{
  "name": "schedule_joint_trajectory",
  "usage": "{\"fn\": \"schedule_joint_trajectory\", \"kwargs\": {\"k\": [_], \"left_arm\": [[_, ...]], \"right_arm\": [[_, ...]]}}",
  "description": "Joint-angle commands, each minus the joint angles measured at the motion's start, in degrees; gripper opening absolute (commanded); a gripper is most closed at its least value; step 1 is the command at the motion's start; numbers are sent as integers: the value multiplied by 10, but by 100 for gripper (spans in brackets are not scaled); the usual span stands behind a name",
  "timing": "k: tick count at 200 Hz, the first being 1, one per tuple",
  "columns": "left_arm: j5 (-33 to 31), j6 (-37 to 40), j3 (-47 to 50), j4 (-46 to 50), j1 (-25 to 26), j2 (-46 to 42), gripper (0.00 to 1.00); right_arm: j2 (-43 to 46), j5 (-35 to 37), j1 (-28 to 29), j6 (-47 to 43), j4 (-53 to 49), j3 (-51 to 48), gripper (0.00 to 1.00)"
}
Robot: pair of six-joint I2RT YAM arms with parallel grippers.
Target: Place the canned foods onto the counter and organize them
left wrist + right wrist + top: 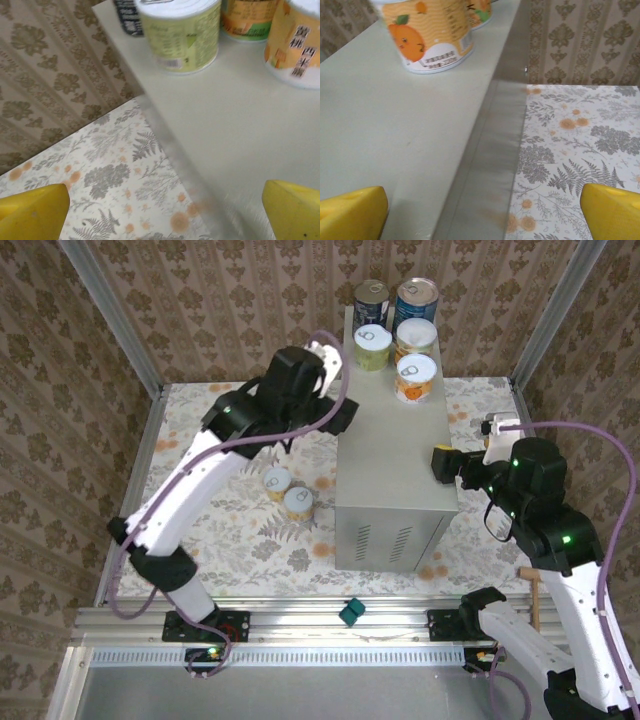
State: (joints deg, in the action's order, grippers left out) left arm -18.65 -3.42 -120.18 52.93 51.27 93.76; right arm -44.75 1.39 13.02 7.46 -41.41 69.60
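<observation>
Left fingers (35, 212): yellow tips are splayed wide with nothing between them. The left gripper (338, 418) hangs over the left edge of the counter (395, 470), one tip above the grey top and the other above the floral floor (230, 540).
Right fingers (612, 210): equally wide and empty. The right gripper (447, 462) straddles the counter's right edge.
Cans on the counter: five stand bunched at the far end. The dark blue cans (415, 302) are at the back, a green-labelled can (180, 35) sits close to the left edge, and an orange-labelled can (430, 35) is the frontmost on the right.
Cans left to move: two loose cans (298, 502) stand upright on the floral floor left of the counter, just beside each other and possibly touching.
Progress: judging by the count, most of the job is done and the floor pair remains.
Risk at the pick: with the pair so close, a wide finger coming down could clip the neighbour and tip or roll it, or the jaws could close on both at once.
Risk on the way: either gripper dropping straight down from here would strike the counter's edge.
Risk at the place: setting a new can near the bunch could nudge the green-labelled can off the left edge or push a back can off the far end. The bare near half of the top looks the safer spot.
</observation>
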Motion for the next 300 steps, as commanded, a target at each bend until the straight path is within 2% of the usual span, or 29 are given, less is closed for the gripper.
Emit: {"fn": "schedule_joint_trajectory", "kwargs": {"k": [1,33,56,72,98,132,165,202,251,300], "left_arm": [[-36,-18,76,-8,-7,-62,100],[-12,-59,208,-11,-35,-169,100],[6,-93,290,-7,-53,-233,100],[14,-115,342,-5,-59,-270,100],[31,-156,414,-1,-67,-307,100],[56,-212,501,-16,-73,-322,100],[82,-267,564,-63,-89,-296,100],[103,-317,570,-99,-121,-221,100],[107,-337,504,-84,-156,-93,100],[115,-334,441,-74,-194,15,100]], "right_arm": [[-11,-60,-1,-44,-35,50,100],[-46,-121,9,-60,-63,113,100],[-82,-137,49,-70,-91,165,100],[-108,-107,108,-80,-110,199,100],[-157,-11,229,-96,-137,250,100],[-213,53,329,-95,-160,297,100],[-251,125,415,-97,-169,323,100],[-278,160,469,-93,-171,326,100],[-292,177,497,-85,-177,309,100],[-261,156,503,-87,-120,257,100]]}}
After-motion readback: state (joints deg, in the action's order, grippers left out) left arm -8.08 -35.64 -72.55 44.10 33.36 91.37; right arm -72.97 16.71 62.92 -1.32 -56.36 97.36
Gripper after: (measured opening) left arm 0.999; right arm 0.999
